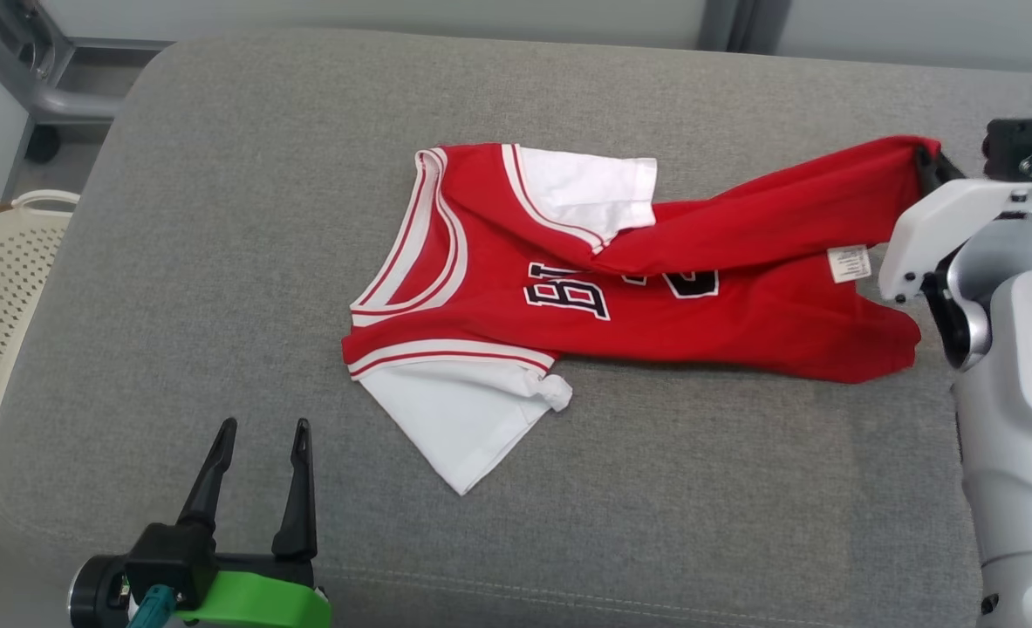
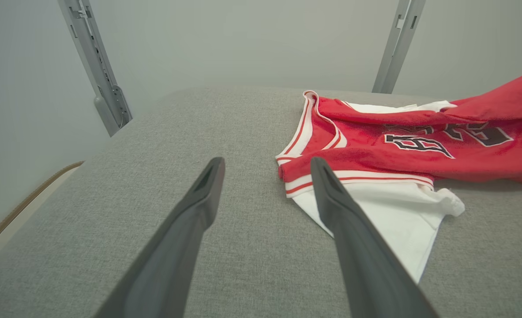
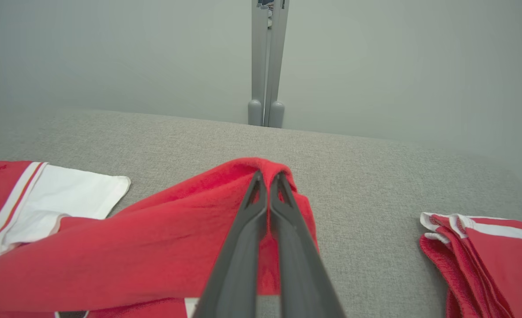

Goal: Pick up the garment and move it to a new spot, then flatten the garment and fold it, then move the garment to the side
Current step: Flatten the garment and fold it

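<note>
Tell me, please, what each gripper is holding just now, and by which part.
The right gripper is shut on the red jersey, pinching a raised fold at its end away from the collar. The left gripper is open, holding nothing.

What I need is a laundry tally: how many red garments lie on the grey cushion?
2. One jersey lies spread on the cushion, one end pinched in the right tool. A second garment lies bunched at the right wrist view's right edge. Others may be hidden.

Left black two-finger gripper (image 1: 266,425): low, fingers spread wide, pointing forward. Right black two-finger gripper (image 3: 269,176): fingers pressed together, pinching red jersey (image 3: 155,247) fold.
</note>
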